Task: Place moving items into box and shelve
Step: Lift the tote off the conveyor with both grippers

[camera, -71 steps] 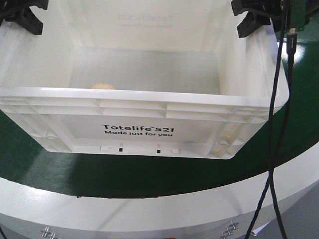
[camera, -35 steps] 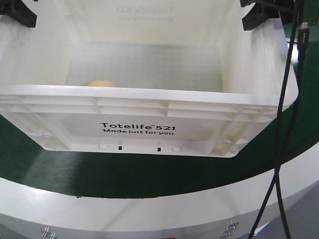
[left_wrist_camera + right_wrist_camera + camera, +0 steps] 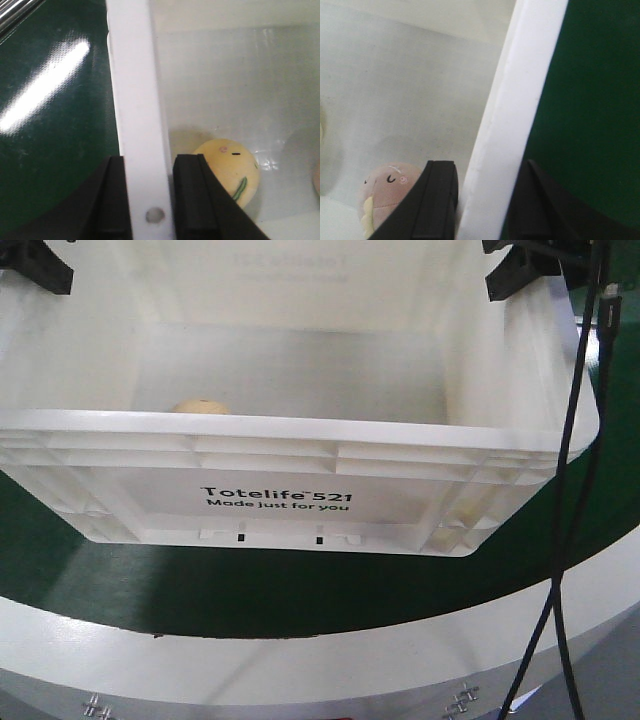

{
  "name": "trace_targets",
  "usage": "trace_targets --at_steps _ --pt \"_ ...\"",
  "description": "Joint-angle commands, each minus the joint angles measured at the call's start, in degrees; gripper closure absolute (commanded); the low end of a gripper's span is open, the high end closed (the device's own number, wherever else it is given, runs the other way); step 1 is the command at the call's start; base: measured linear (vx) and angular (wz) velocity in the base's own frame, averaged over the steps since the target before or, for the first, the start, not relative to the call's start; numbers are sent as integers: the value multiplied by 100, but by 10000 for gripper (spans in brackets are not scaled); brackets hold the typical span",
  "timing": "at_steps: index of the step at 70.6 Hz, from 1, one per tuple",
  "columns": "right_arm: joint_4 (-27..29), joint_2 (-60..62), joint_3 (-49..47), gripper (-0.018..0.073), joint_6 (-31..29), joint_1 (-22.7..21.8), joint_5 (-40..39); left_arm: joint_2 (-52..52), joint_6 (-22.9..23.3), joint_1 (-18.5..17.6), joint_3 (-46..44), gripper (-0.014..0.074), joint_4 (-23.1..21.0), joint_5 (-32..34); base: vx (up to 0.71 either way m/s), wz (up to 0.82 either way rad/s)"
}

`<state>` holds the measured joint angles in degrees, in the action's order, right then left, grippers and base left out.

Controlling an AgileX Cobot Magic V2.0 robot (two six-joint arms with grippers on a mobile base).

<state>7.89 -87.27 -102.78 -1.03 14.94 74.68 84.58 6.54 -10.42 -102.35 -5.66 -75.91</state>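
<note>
The box [image 3: 270, 502] is a white crate printed "Totelife 521", held up above a green surface. My left gripper [image 3: 35, 265] is at its far left rim and my right gripper [image 3: 520, 265] at its far right rim. In the left wrist view the left gripper [image 3: 150, 200] is shut on the box's side rim [image 3: 135, 100], one finger inside and one outside. Beside the inner finger lies a cream item with a green ridge [image 3: 232, 167]. The right gripper [image 3: 487, 205] clamps the opposite rim [image 3: 520, 100] the same way, with a tan item with a yellow ridge [image 3: 385, 192] just inside. Only the cream item's top [image 3: 202, 407] shows over the front wall.
The green surface [image 3: 300, 590] curves round a white outer rim [image 3: 300, 665] with bolts at the bottom. A black cable [image 3: 565, 540] hangs down the right side in front of the crate's right end.
Since a second ago the crate looks slightly larger, its right end has shifted right and both grippers sit higher in the frame. Nothing has moved in the last half second.
</note>
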Motion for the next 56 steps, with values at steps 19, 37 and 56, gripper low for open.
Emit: trace_targets --at_steps 19,37,56 --pt "165 307 -266 571 -195 17 -112 -285 8 -30 -269 613 -113 456 0 0" --pt "165 307 -266 571 -195 17 -112 -285 8 -30 -269 613 -113 456 0 0" --pt "165 307 -266 571 -195 17 -112 -285 8 -30 -269 613 -113 456 0 0"
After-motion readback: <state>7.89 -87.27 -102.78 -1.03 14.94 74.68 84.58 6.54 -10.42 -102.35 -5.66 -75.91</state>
